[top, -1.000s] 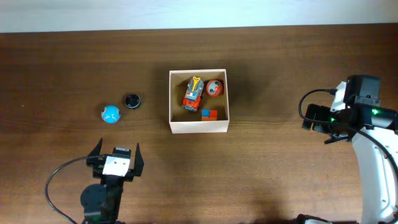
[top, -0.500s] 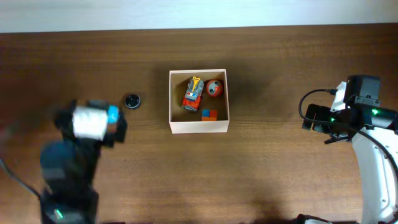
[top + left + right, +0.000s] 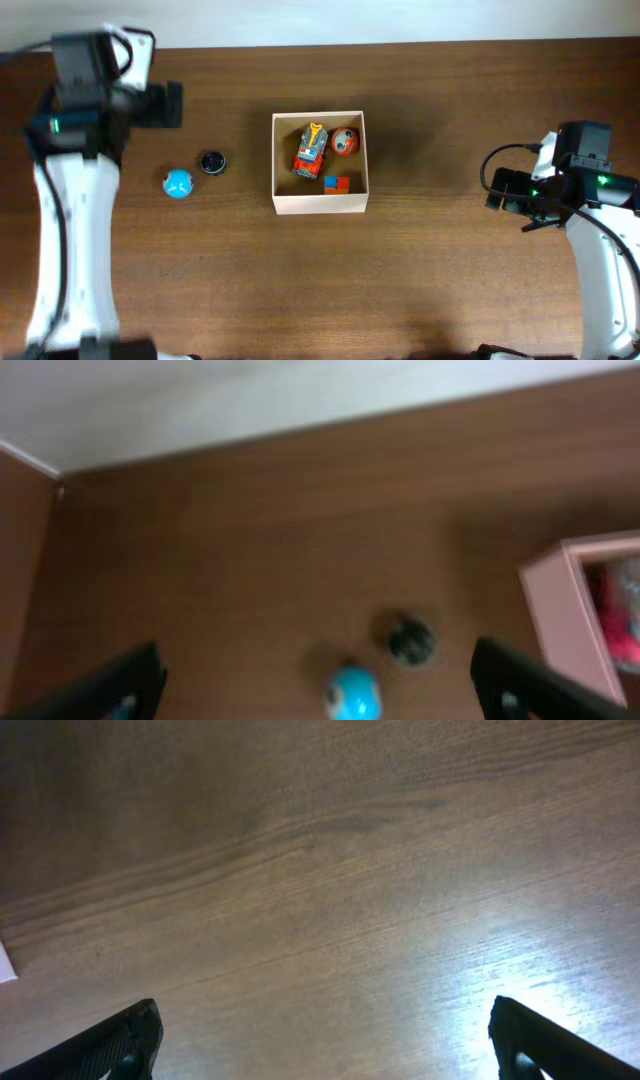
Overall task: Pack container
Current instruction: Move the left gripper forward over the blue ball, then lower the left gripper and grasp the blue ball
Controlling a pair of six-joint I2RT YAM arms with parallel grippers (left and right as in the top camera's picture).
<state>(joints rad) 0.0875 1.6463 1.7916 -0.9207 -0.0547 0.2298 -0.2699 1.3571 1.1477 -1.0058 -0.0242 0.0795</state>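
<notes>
The right gripper (image 3: pixel 325 1025) hangs over bare table (image 3: pixel 450 280), fingers spread wide and empty.

Across on the left lies the blue ball (image 3: pixel 178 183); just beyond it is a black piece (image 3: pixel 211 161). Both are well left of the container (image 3: pixel 320 206), which sits mid-table holding a truck (image 3: pixel 311 150), an orange ball (image 3: pixel 344 141) and a block (image 3: pixel 338 183). Farthest back, the left gripper (image 3: pixel 315 660) hovers high, fingers wide apart and empty, looking down on the two loose toys.

I judge the step in hand to be fetching a loose toy. Next the left arm needs to descend, straddle the blue ball, close on it, and carry it right.

The container opens upward; being about square, it has no real long axis; its walls run parallel to the table edges.
</notes>
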